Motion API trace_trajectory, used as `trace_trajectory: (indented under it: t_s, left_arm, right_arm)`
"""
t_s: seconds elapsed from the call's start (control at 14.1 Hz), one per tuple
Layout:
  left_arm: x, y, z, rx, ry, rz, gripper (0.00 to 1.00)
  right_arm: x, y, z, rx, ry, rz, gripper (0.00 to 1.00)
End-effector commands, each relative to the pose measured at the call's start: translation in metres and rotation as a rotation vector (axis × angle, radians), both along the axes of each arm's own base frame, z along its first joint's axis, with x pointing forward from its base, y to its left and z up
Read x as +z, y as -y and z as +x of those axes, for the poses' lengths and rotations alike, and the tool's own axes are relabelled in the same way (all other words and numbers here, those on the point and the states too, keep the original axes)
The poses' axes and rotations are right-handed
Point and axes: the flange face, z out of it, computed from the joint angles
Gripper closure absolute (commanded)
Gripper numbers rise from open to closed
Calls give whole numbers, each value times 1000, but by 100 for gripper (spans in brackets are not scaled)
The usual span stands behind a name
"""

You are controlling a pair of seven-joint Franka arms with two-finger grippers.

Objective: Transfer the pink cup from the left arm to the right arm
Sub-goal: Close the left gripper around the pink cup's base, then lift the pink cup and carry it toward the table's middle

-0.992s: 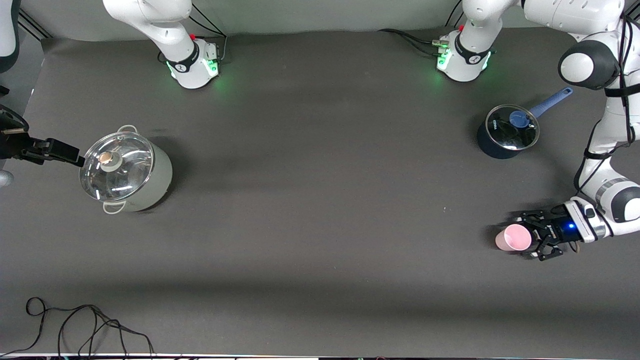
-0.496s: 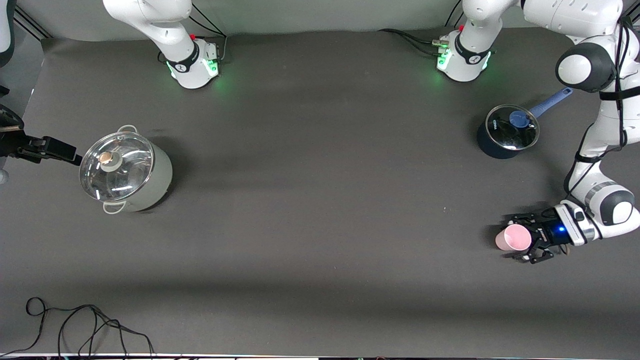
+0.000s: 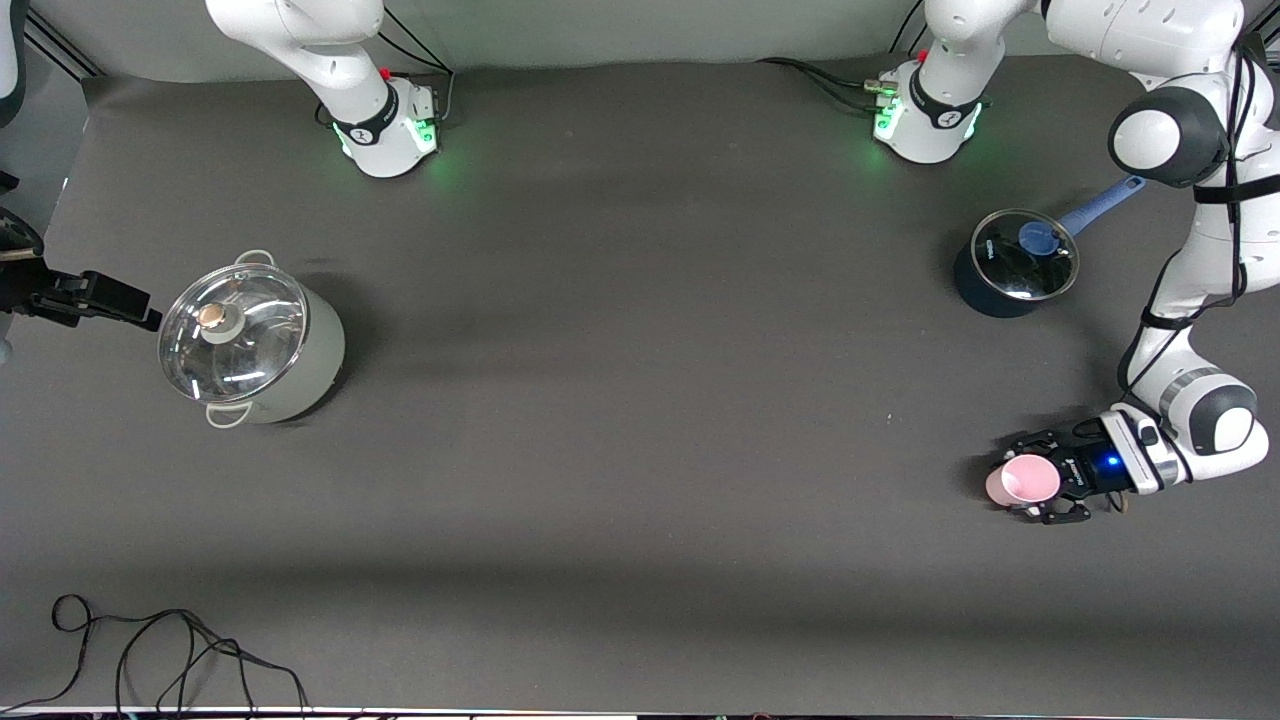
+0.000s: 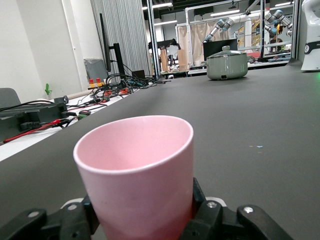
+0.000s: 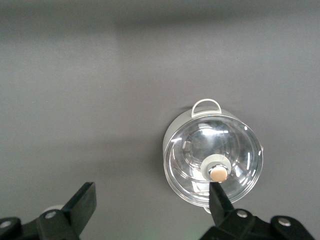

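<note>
The pink cup (image 3: 1020, 483) stands upright on the dark table near the left arm's end, closer to the front camera than the blue saucepan. My left gripper (image 3: 1040, 480) comes at it low from the side and is shut on its lower body. In the left wrist view the pink cup (image 4: 136, 170) fills the foreground, with the black fingers (image 4: 200, 207) pressed on both flanks. My right gripper (image 3: 125, 303) waits open beside the grey pot at the right arm's end. In the right wrist view the right gripper (image 5: 151, 195) holds nothing.
A pale grey pot (image 3: 252, 345) with a glass lid stands at the right arm's end, also seen as the grey pot (image 5: 212, 160). A dark blue saucepan (image 3: 1012, 262) with a lid and blue handle sits near the left arm's base. A black cable (image 3: 150, 650) lies at the near corner.
The left gripper's fingers have closed on the pink cup, and cup and hand shifted slightly toward the right arm's end. The right gripper barely drifted.
</note>
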Motion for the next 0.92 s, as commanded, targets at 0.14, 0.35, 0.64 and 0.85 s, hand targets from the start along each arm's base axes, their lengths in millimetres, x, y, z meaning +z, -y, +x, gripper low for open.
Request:
trace_trajectory:
  t_s: [0.14,0.35,0.64,0.85]
  left_arm:
    - [32,37,30,-6,-113,-7,100]
    - [81,87,69,62,-125,-28,100]
    - [139,188,116,122,-30,0,100]
    - [176,284,136,256,-68,34,100]
  right_arm:
    - [4,-3,2,-1,2,14,0]
    - [4,-8,2,-4,2,14,0]
    - [5,-9,2,9,3,13,0]
    - [5,-9,1,8,3,13,0]
